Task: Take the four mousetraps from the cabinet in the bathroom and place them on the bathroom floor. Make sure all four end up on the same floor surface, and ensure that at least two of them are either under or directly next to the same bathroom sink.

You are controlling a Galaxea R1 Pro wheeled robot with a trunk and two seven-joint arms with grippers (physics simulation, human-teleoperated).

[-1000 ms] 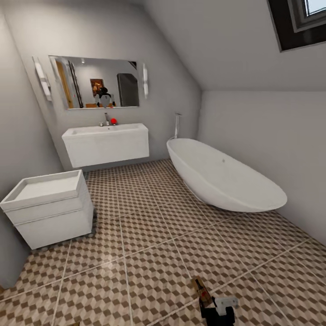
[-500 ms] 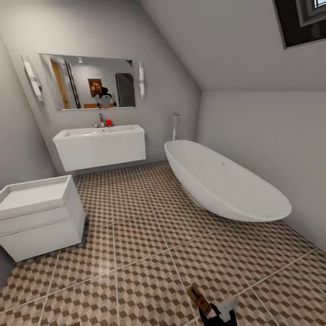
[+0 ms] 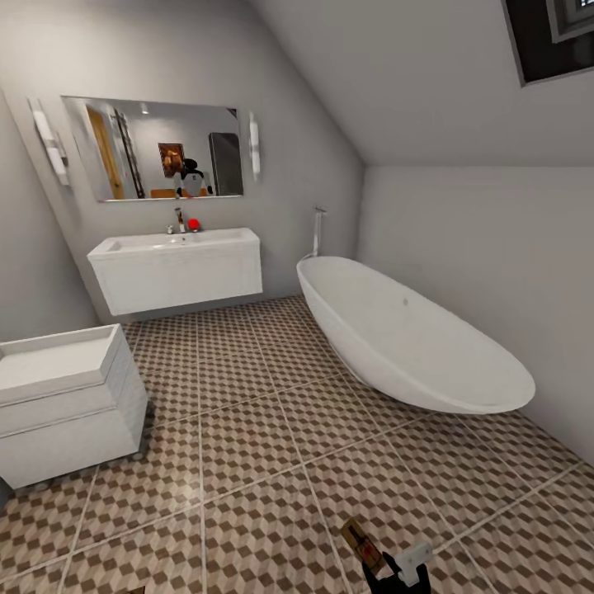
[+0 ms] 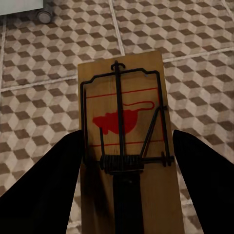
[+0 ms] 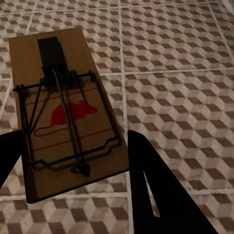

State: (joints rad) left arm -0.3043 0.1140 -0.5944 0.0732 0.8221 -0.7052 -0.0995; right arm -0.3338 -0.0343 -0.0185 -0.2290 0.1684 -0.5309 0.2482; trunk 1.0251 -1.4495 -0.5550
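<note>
— What's in front of you, biggest thing first?

— The bathroom floor (image 3: 272, 429), cube-patterned tiles in brown, beige and white, running wall to wall. On the right lies a white oval bathtub (image 3: 412, 334). Against the far wall hangs the sink (image 3: 175, 268), a wide white basin on its vanity with a chrome faucet (image 3: 179, 220) and a small red thing beside it, under a mirror (image 3: 157, 148). At the near left stands a lower white unit (image 3: 62, 404) on small wheels.

— And the robot's arms?

— The right gripper (image 3: 402, 569) shows low down in the head view, dark with a pale part, above the tiles. A mousetrap (image 3: 363, 540) sticks out from it, tilted, pointing toward the sink side.

— How does the trap sit in the jaws?

— From the right wrist, that mousetrap (image 5: 66, 109) lies flat between the two dark fingers (image 5: 156, 195), wire side and red mouse print up, its board reaching well past the tips. The jaws look clamped on its near end, the floor far below.

— The left one?

— Same story. The left gripper (image 4: 127, 195) has a second mousetrap (image 4: 126, 141) between its dark fingers (image 4: 44, 190), spring and wire bar facing up, the board jutting forward over the tiles. Jaws clamped on it too. A wheel of the white unit shows past the board's far end.
</note>
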